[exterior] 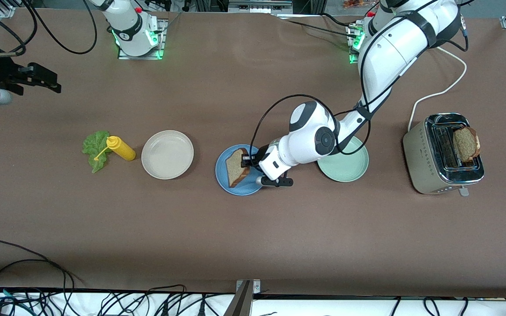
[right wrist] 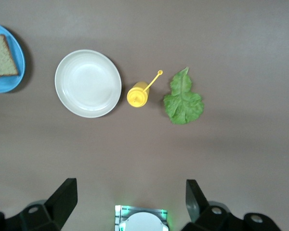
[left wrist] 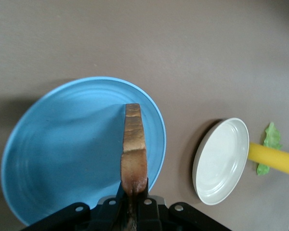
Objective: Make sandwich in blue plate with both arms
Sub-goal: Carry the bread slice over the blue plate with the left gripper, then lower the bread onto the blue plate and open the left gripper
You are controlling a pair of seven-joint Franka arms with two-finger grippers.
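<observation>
Blue plate (exterior: 224,177) sits nearest the camera on the worktop (exterior: 253,237), mid-row between the beige plate (exterior: 167,154) and green plate (exterior: 349,169). Left tool (exterior: 245,160) is clamped on the first bread slice (exterior: 235,167), over the plate, not released. Right tool (exterior: 37,80) waits, fingers wide and empty, at its own end. Left to do: lettuce (exterior: 95,149), then the second slice (exterior: 466,143) in the toaster (exterior: 428,163).

The table (exterior: 253,245) wears a matt brown cloth. The blue plate (left wrist: 62,159) looks like smooth matt plastic, the bread slice (exterior: 236,166) coarse and grainy. The toaster (exterior: 428,166) has glossy chrome over brushed metal. The yellow bottle (exterior: 121,148) looks like smooth plastic.
</observation>
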